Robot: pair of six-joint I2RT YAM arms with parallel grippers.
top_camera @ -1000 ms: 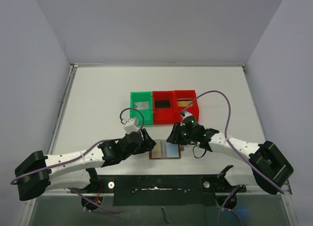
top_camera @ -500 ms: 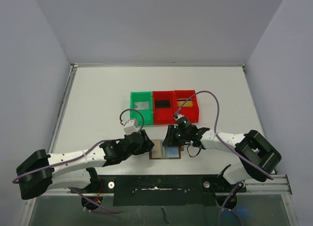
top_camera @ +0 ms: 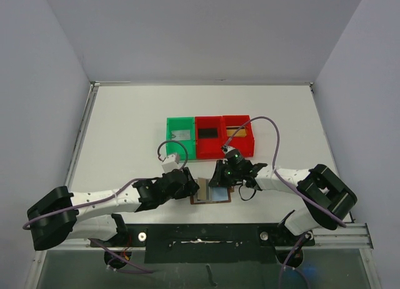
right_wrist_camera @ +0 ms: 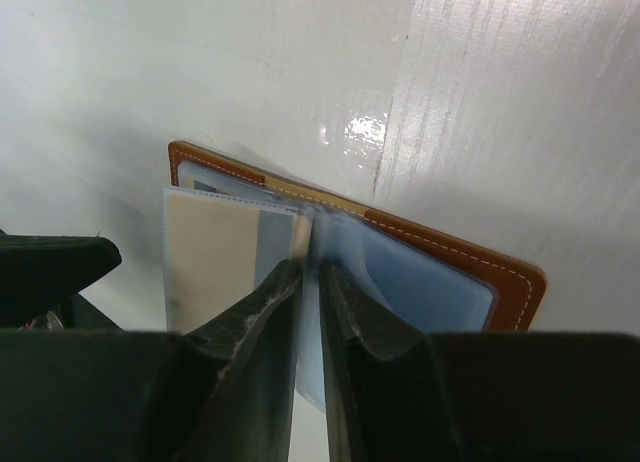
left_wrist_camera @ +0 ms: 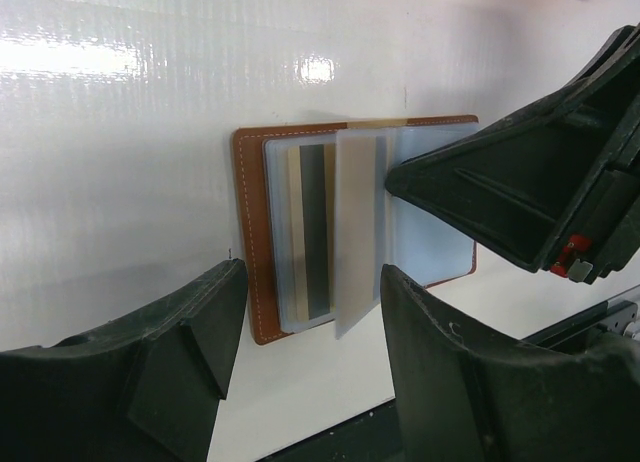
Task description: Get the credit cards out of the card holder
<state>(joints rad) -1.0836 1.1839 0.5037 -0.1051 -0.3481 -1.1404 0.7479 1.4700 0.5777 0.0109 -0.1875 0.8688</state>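
Pinching a raised plastic sleeve [left_wrist_camera: 358,222] of the open card holder [left_wrist_camera: 250,232] lying just below it on the bench [left_wrist_camera: 120,182], the right gripper [right_wrist_camera: 310,272] may drag the whole holder up with its credit cards [left_wrist_camera: 315,232], since the open left gripper [left_wrist_camera: 310,312] pins nothing.

top view: holder [top_camera: 212,196] half covered by left gripper [top_camera: 187,185] and right gripper [top_camera: 219,176]; its cards [top_camera: 204,192] too small to count. left wrist: right gripper hides the holder's right page; left fingers [left_wrist_camera: 170,382] cut off at bottom edge. right wrist: fingers [right_wrist_camera: 240,362] blurred (close to lens); sheet [right_wrist_camera: 309,322] between them, sleeve or card, undetermined.
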